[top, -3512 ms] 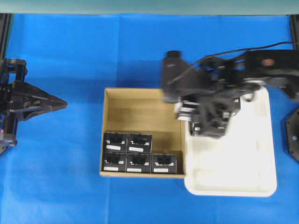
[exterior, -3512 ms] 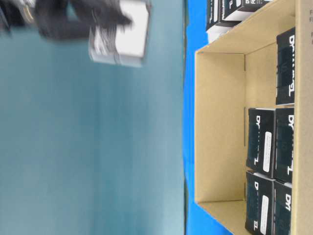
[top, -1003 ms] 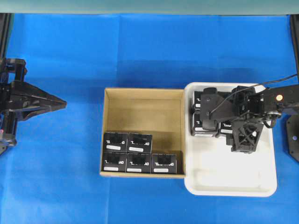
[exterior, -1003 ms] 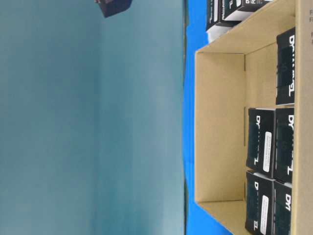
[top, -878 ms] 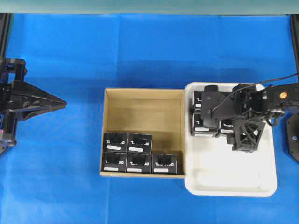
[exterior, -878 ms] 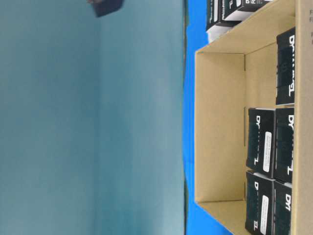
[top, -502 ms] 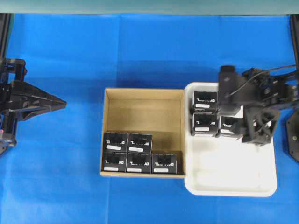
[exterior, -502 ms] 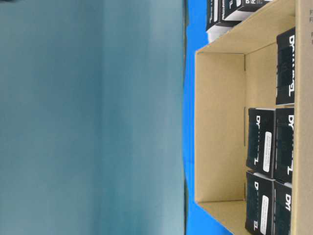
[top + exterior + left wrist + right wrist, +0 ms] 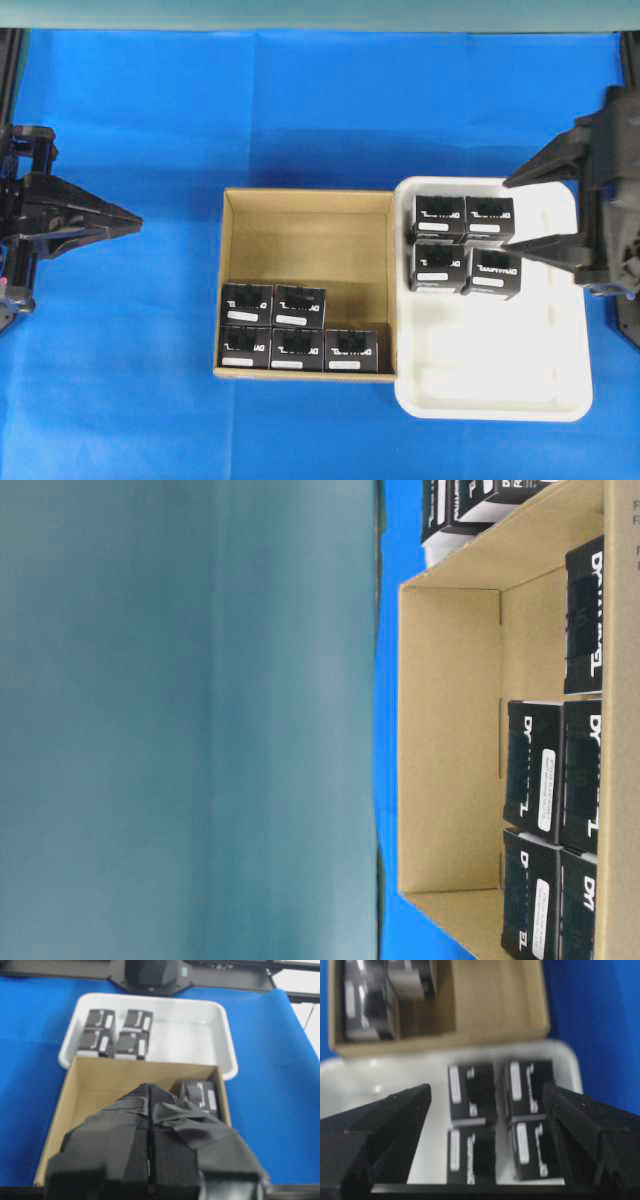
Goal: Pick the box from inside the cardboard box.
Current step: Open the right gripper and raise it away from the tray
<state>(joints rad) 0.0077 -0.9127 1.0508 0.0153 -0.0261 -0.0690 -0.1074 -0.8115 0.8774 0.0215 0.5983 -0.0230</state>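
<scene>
The cardboard box (image 9: 305,235) sits mid-table with several small black boxes (image 9: 298,304) along its near side. It also shows in the table-level view (image 9: 450,740) with those black boxes (image 9: 545,770). My right gripper (image 9: 509,215) is open and empty at the right edge of the white tray (image 9: 500,380). In the right wrist view the right gripper (image 9: 486,1090) has its jaws spread wide above several black boxes (image 9: 472,1090) lying in the tray. My left gripper (image 9: 138,222) is shut and empty, far left of the carton. In the left wrist view the left gripper (image 9: 150,1087) points at the carton (image 9: 100,1072).
The white tray (image 9: 220,1025) abuts the carton's right wall and holds several black boxes (image 9: 465,242) in its far-left part. Blue cloth (image 9: 300,100) covers the table. Dark arm mounts stand at both side edges.
My right gripper lowered a black box into the tray, let it go among the others, and drew back to the right, open. The left arm has not moved.
</scene>
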